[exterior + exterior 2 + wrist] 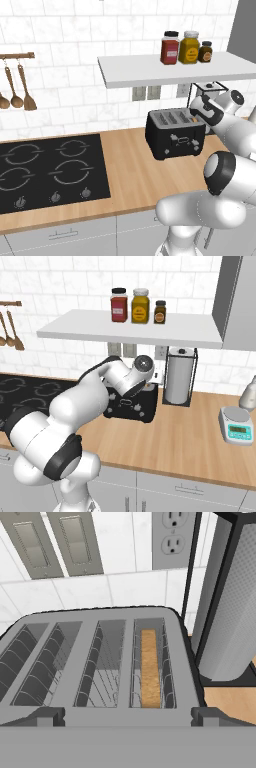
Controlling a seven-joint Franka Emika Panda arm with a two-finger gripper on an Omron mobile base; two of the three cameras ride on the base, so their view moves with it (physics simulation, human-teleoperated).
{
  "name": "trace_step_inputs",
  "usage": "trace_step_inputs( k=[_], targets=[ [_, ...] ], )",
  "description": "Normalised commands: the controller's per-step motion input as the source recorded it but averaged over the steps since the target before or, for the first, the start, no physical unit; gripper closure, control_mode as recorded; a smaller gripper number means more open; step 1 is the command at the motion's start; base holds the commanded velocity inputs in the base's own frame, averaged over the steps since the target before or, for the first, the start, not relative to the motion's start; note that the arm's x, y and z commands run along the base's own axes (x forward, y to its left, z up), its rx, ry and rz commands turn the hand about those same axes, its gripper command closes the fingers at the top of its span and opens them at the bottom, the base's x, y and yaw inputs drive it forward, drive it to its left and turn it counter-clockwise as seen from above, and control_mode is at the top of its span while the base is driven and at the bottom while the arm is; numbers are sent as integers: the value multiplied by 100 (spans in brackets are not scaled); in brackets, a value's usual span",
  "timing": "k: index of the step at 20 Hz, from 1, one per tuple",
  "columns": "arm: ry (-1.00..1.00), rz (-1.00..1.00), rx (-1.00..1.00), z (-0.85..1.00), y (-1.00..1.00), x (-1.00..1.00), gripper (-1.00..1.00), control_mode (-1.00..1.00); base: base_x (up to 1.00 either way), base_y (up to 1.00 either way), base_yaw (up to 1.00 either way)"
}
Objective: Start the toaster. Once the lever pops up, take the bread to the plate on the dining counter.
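Four slots ran across the silver top of the black boxy toaster (100,662) in the hand view, and only the rightmost one was filled: the golden-brown slice of bread (149,668) stood on edge inside it, sunk between the wire guides, while the three slots to its left held nothing but their grids. The gripper (127,716) hung just above the toaster's near edge with its two dark fingertips (42,716) spread wide apart, one at 8 o'clock and one at 4 o'clock of that view, gripping nothing.

From the left base view, a black four-ring hob (50,170) lay at 9 o'clock in the light wooden worktop (130,175), wooden spoons (17,87) hung on the tiled wall above it, and the toaster stood at 3 o'clock under a white shelf (150,70). Three jars sat on that shelf: a red-filled jar (170,48), a yellow-filled jar (189,47) and a small dark jar (205,51).

From the right base view, a paper-towel roll in a black wire stand (179,376) stood just beside the toaster at 3 o'clock of it, and a small kitchen scale (236,426) rested farther right on the worktop.
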Motion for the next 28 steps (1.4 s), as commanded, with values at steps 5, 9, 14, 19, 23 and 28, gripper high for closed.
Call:
trace_step_inputs(
  k=[5, 9, 14, 19, 23, 28],
  targets=[
    [0, 0, 0, 0, 0, 0, -100, -100, 0, 0, 0],
    [0, 0, 0, 0, 0, 0, -100, -100, 0, 0, 0],
    [0, 0, 0, 0, 0, 0, -100, -100, 0, 0, 0],
    [0, 0, 0, 0, 0, 0, -100, -100, 0, 0, 0],
    [0, 0, 0, 0, 0, 0, -100, -100, 0, 0, 0],
    [0, 0, 0, 0, 0, 0, -100, -100, 0, 0, 0]
  ],
)
